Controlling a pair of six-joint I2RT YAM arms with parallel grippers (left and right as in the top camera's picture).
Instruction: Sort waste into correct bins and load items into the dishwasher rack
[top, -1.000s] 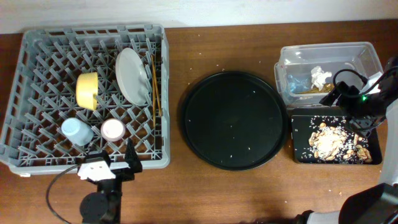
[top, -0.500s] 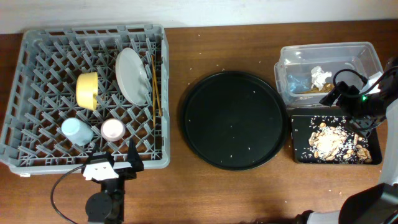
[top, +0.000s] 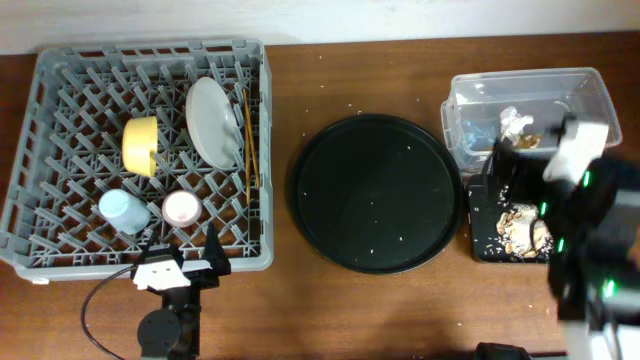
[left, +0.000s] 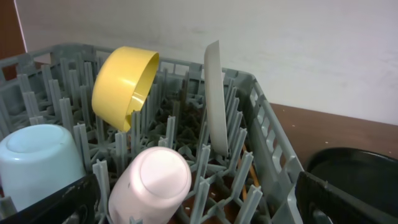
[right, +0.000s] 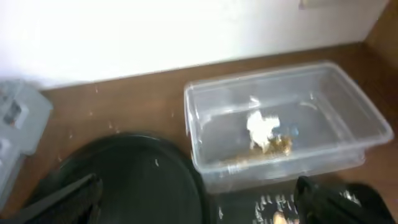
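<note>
The grey dishwasher rack (top: 50, 70) holds the yellow bowl (top: 140, 145), the grey-green plate (top: 212, 122) on edge, the chopsticks (top: 250, 140), the pink cup (top: 182, 208) and the light-blue cup (top: 122, 208). My left gripper (top: 180, 265) is open and empty at the rack's front edge, just before the pink cup (left: 158, 180). The clear tub (top: 590, 85) holds white tissue (right: 261, 126) and a brown-gold wrapper (right: 277, 146). The shallow black tray (top: 480, 245) holds food scraps (top: 515, 225). My right gripper (top: 525, 175) is open and empty over that tray, blurred.
A large round black tray (top: 375, 195) with a few crumbs lies between the rack and the bins. Crumbs are scattered on the brown table. My right arm covers much of the shallow tray's right side. A pale wall stands behind the table.
My right arm has risen and turned near the shallow black tray, with motion blur. The left arm has not moved.
</note>
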